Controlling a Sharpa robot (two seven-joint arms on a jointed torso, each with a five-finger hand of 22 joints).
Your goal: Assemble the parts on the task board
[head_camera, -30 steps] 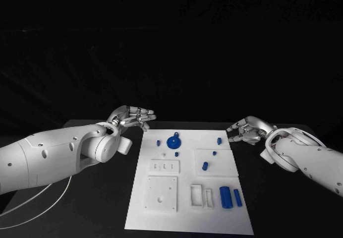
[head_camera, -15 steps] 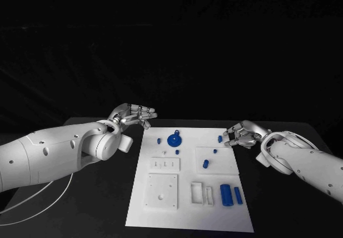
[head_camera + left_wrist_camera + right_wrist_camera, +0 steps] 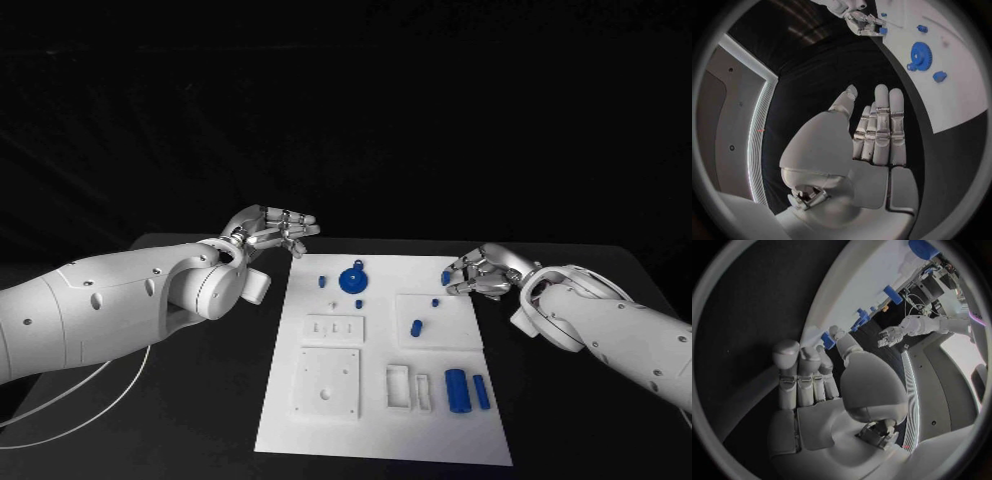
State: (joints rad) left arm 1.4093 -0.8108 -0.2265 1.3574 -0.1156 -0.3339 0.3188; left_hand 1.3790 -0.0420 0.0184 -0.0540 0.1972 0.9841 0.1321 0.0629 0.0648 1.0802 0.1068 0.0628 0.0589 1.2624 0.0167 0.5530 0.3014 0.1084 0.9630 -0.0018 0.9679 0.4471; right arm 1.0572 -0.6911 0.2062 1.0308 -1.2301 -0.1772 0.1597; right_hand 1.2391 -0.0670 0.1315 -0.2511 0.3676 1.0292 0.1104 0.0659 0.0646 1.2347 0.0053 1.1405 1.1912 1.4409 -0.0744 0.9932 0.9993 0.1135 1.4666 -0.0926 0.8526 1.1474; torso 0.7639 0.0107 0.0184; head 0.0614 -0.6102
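The white task board (image 3: pixel 387 400) lies mid-tabletop (image 3: pixel 188 400) with its blue parts on it: a gear (image 3: pixel 352 281) near the far end, two cylinders (image 3: pixel 466 390) near the front. The left hand (image 3: pixel 271 230) hovers off the board's far left corner, fingers loosely curled, holding nothing. The right hand (image 3: pixel 483 271) sits at the right edge, fingertips beside a small blue peg (image 3: pixel 444 278), perhaps touching it

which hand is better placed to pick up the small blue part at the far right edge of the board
The right hand: its fingertips sit beside that small blue part at the task board edge. The left hand hovers off the board's far left corner.
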